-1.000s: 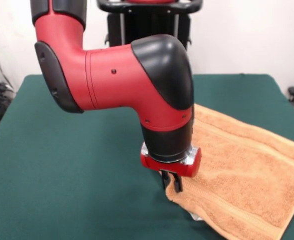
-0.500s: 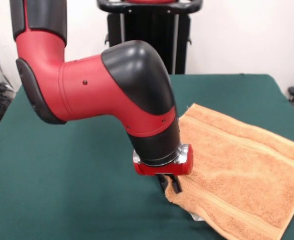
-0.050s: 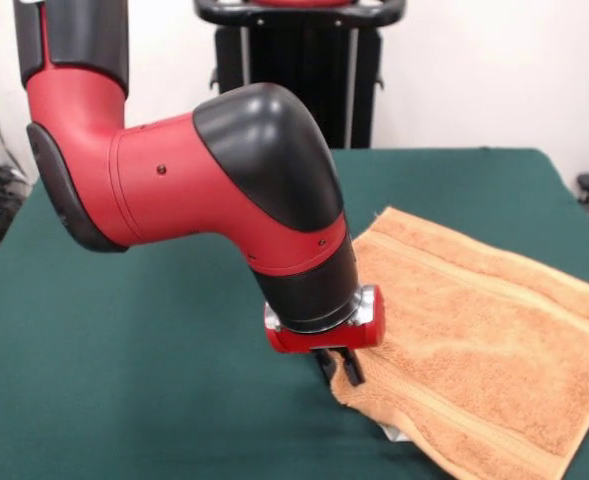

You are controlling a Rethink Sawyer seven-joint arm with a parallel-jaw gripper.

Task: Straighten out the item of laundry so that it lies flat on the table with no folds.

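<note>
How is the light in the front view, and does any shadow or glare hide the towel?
Front view: the light is soft and even; the black elbow cover of the arm carries a pale sheen, not hard glare. The towel is evenly lit and its stripe bands read clearly. A dark shadow sits only under the tool, at the towel's near corner on the table.

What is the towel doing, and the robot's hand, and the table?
Towel: spread on the table's right side, mostly flat, its near-left corner bunched at the gripper; a white tag peeks out under the near edge.
Gripper: down at the towel's corner, touching it; its jaws are nearly shut on the cloth.
Table: green top, partly covered by the towel.
</note>
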